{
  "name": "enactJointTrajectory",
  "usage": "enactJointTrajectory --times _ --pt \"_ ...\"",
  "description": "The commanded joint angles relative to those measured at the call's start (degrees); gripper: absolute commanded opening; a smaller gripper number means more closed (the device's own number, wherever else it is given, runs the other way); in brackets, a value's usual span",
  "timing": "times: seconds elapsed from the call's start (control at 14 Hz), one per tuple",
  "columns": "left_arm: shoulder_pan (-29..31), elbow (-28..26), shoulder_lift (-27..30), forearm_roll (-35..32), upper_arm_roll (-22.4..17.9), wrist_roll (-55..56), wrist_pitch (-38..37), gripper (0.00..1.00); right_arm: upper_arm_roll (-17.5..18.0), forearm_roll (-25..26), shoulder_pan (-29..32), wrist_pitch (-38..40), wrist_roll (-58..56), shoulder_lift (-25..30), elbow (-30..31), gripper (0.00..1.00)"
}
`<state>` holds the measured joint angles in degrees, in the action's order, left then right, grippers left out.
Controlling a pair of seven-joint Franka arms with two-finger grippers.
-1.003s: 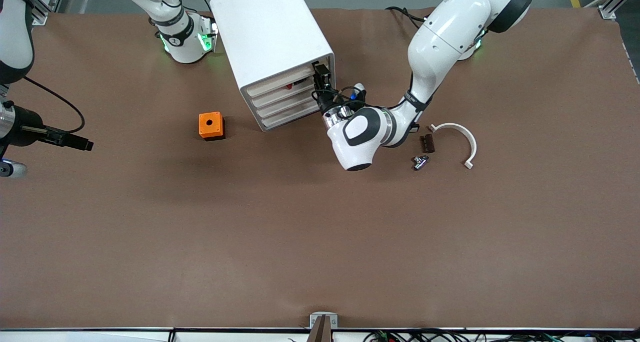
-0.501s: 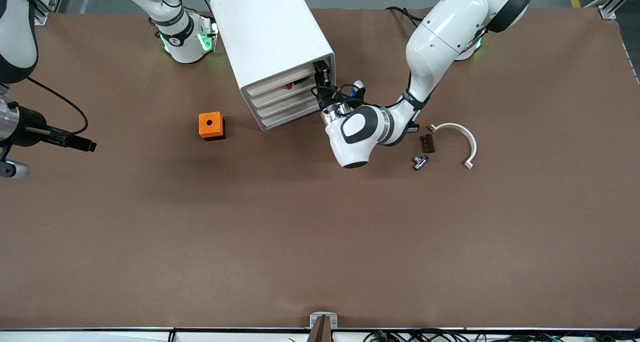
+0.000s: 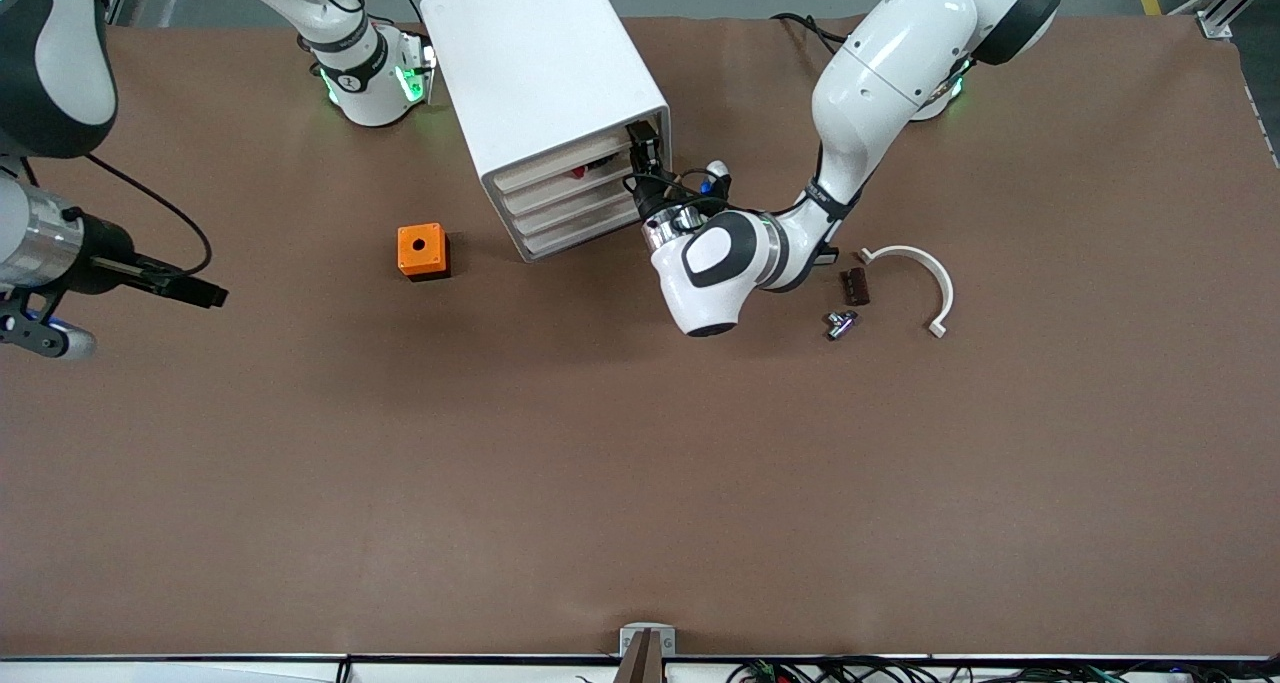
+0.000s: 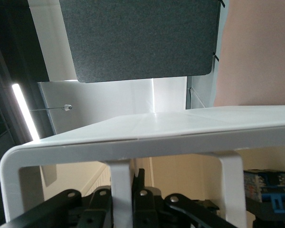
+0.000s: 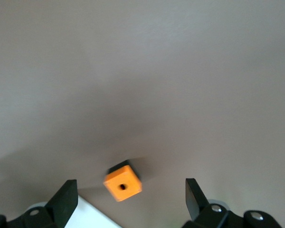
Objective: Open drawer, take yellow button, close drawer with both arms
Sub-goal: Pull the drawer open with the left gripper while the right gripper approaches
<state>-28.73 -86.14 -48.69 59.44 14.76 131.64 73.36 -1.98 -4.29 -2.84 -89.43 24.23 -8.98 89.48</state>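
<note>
Clamped tight with the left claw [image 3: 640,159] on a thin white rib at the front of the top drawer [image 3: 560,170], at its corner toward the left arm's end of the table [image 3: 640,463]. In the left wrist view, pinched upright between the black fingers [image 4: 100,211].

Judged stiff but light plastic, with smooth walls. Better to pull straight out and slowly, never sideways; otherwise a risk of dragging the whole cabinet [image 3: 540,63], probably light also.

Inside that top drawer, glimpsed from the front as a small red-orange spot: most likely the button [image 3: 578,173]. Judged tiny, hard and light, so easy to flick away or to lose. Best taken by the body under the cap, from two sides, and not by the round cap, too smooth and flat. Impossible to tell how lying there.

Spread wide at the right claw [image 3: 205,294], holding nothing, moving inward over bare table at the right arm's end. Just beside the cabinet, toward that end: an orange box [image 3: 422,251], not to confuse with the button.

Near the left arm, on the table: a white curved clip [image 3: 925,283], a small brown block [image 3: 853,286], a small metal piece [image 3: 840,323].
</note>
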Motion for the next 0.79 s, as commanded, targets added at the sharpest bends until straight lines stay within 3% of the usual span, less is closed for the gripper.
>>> enactJointTrajectory --times 0.0,0.43,0.72 --pt "1.3 0.35 0.62 0.33 -0.43 -0.77 -0.5 0.0 0.05 -1.33 -6.97 3.11 12.02 2.73 -3.59 1.0" --pt "5.52 1.32 0.62 0.42 -0.52 -0.86 0.02 0.0 -0.13 -0.81 -20.69 0.59 33.66 2.39 -6.51 1.0" --pt "9.21 3.34 0.18 0.51 -0.7 -1.03 0.11 0.02 -0.3 -0.19 -26.06 -4.77 38.78 -0.68 -6.34 1.0"
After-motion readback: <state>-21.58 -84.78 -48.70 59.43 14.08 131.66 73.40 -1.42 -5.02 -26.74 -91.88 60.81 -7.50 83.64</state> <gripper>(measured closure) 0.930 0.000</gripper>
